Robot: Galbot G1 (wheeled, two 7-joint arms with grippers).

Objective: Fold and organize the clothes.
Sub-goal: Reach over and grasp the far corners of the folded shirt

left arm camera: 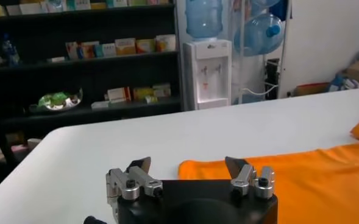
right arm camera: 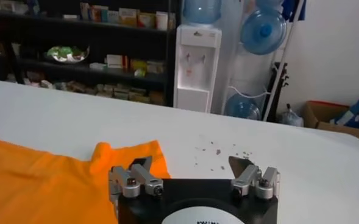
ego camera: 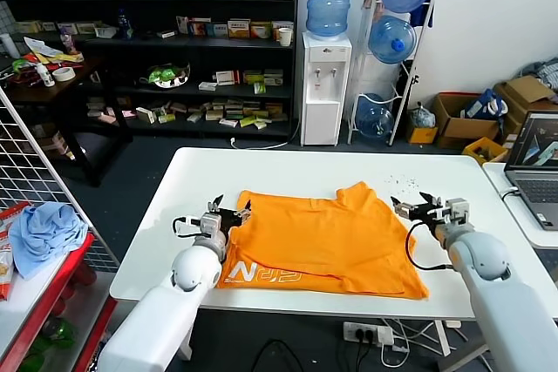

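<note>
- Left gripper [ego camera: 229, 209]: at the left edge of the bright orange short-sleeved cotton T-shirt [ego camera: 323, 237], jaws spread wide, nothing between them. Left wrist view shows the gripper [left arm camera: 188, 164] just above the shirt's [left arm camera: 301, 182] far-left corner, one fingertip [left arm camera: 237, 164] over fabric, the other over bare tabletop. Can't tell if it touches the cloth.
- Right gripper [ego camera: 417, 205]: just off the shirt's right edge, jaws equally wide, holding nothing. In its wrist view the gripper [right arm camera: 191, 163] hangs over the white table [right arm camera: 301, 158], with the shirt [right arm camera: 45, 189] and its raised fold off to one side.
- Shirt lies mostly flat mid-table [ego camera: 157, 233], partly folded: near hem turned up, showing white lettering [ego camera: 261, 274] at the near-left corner; a bump of fabric at the far edge.
- Step in hand, my read: each arm takes a side edge for the next fold.
- Doing it well: drop both grippers to table level, pinch only the edge layers intended, close fully before lifting. Right arm needs to shift inward first; it's over table, not cloth.
- Lift both sides together, evenly, so the shirt doesn't skew or drag.
- Risk: left jaw straddling the corner may catch too little fabric and slip.
</note>
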